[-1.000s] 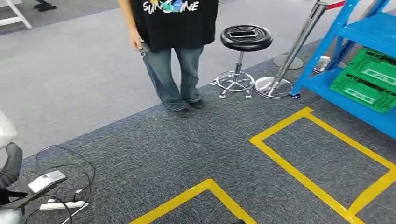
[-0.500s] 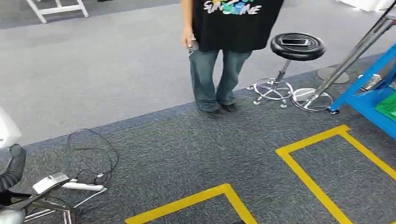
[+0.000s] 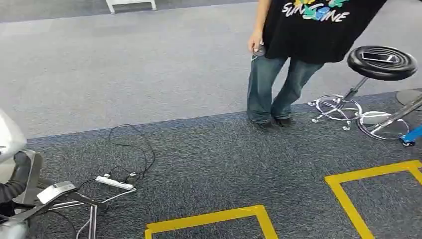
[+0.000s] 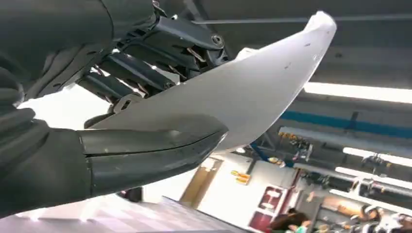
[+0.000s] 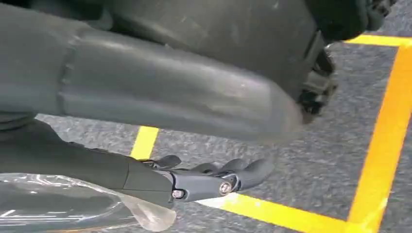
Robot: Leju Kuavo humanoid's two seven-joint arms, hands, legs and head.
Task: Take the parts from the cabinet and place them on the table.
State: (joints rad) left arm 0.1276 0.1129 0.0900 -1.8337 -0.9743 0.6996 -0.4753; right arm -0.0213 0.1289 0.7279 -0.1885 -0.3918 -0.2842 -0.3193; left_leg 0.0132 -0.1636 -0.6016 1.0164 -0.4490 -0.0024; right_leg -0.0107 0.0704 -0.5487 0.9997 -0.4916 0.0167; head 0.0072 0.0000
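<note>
In the left wrist view my left hand (image 4: pixel 97 111) grips a white curved part (image 4: pixel 243 92) between the thick thumb and the dark fingers. The head view has this hand (image 3: pixel 15 179) at the far left edge, with the white part (image 3: pixel 7 139) rising above it. In the right wrist view my right hand (image 5: pixel 194 179) hangs above the carpet, its dark fingers holding nothing. The thumb fills the space above.
A person (image 3: pixel 308 45) in a black shirt and jeans stands ahead on the right beside a black stool (image 3: pixel 380 62). A power strip (image 3: pixel 115 182) with cables lies on the dark carpet at left. Yellow tape lines (image 3: pixel 209 218) mark the floor. A blue shelf foot (image 3: pixel 412 137) shows at right.
The camera has turned left, so the whole scene has slid right. The blue shelf with green crates has left the picture. My left hand still holds the white part.
</note>
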